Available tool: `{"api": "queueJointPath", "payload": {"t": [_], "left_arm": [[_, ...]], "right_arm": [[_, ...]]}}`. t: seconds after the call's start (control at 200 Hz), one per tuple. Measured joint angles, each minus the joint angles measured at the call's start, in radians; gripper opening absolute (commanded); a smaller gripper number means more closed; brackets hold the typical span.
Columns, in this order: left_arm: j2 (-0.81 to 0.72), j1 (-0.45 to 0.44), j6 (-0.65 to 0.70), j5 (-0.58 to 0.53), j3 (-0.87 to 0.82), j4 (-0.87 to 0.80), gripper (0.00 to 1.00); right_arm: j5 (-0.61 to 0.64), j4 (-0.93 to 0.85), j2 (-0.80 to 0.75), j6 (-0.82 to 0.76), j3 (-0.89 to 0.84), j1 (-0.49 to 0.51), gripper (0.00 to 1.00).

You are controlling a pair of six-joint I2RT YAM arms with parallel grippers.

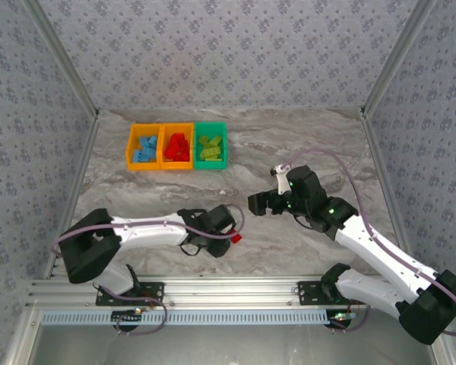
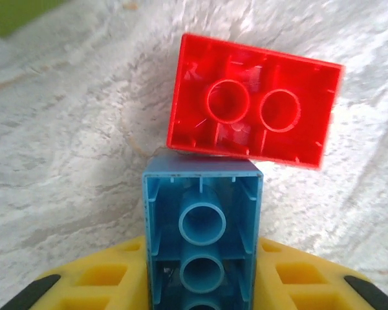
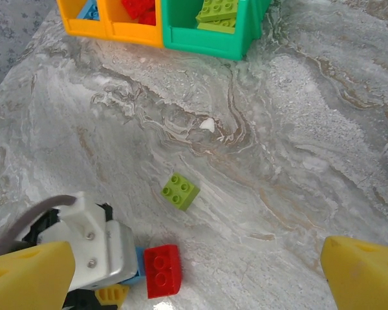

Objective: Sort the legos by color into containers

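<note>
Left gripper point(image 2: 202, 261): clamped on a light blue brick point(image 2: 202, 213), whose long axis runs straight out from the fingers. A red brick point(image 2: 255, 106) touches its far end, lying crosswise; whether the two are locked together cannot be told. The orange-yellow bin holding blue bricks point(image 1: 131, 148) lies well apart, up-table and to the left. Right gripper point(image 3: 194, 274): spread wide. A lime green brick point(image 3: 180, 191) lies on the table point(image 3: 297, 129) ahead of it, nearer the left gripper.
</note>
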Motion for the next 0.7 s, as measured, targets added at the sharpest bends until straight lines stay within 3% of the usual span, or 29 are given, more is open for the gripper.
{"api": "queueJointPath", "payload": {"t": [0.135,0.31,0.475,0.7], "left_arm": [[-0.193,0.066,0.005,-0.018,-0.005,-0.007,0.29],[-0.346,0.313,0.046,-0.084,0.063,-0.01,0.29],[-0.293,0.538,0.105,-0.172,0.162,0.033,0.29],[-0.056,0.814,0.144,-0.205,0.287,0.13,0.29]], "right_arm": [[-0.029,0.001,0.0,0.009,0.0,0.0,1.0],[-0.09,0.047,0.014,0.033,0.0,0.0,1.0],[-0.156,0.11,0.084,0.062,0.003,0.023,1.0],[-0.178,0.104,0.169,0.068,0.023,0.087,1.0]]}}
